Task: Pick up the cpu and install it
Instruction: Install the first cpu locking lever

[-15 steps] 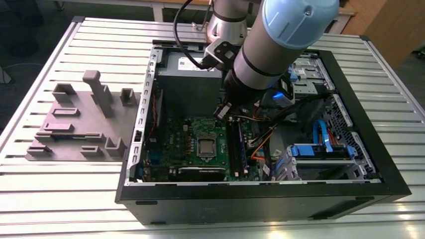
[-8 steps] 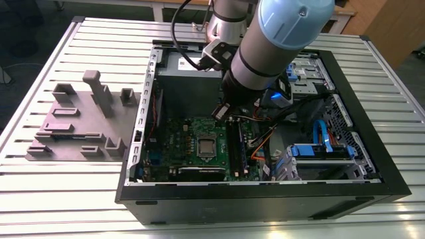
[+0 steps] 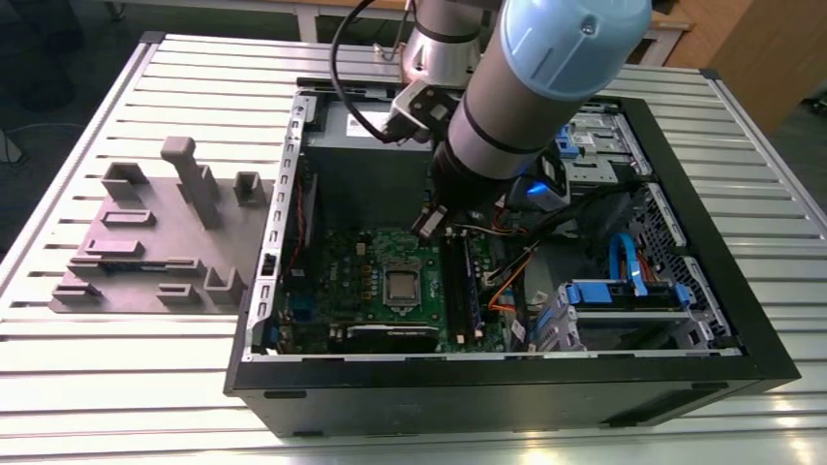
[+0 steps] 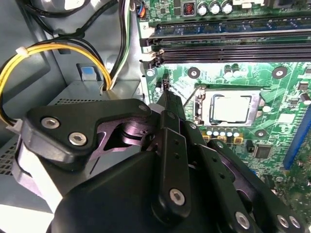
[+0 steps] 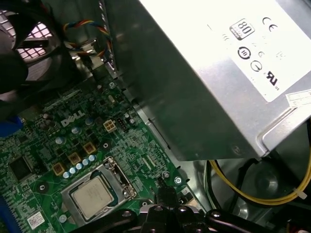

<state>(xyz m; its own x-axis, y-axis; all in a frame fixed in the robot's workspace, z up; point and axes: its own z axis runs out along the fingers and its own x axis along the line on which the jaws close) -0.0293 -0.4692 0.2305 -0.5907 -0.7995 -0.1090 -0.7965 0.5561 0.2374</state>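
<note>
- The cpu lies flat inside the silver socket frame on the green motherboard; its metal top faces up in both wrist views, and in the exterior view it sits near the board's middle.
- The claw hangs inside the open computer case, above the motherboard, at about 1 o'clock from the cpu in the exterior view. It is near the cpu but clear of it.
- The claw is clenched. Nothing is seen held in it.
- The grey power supply box stands just beside the claw, at 12 o'clock of the motherboard in the exterior view.
- A grey fixture block rests on the slatted table, at 9 o'clock from the case.
</note>
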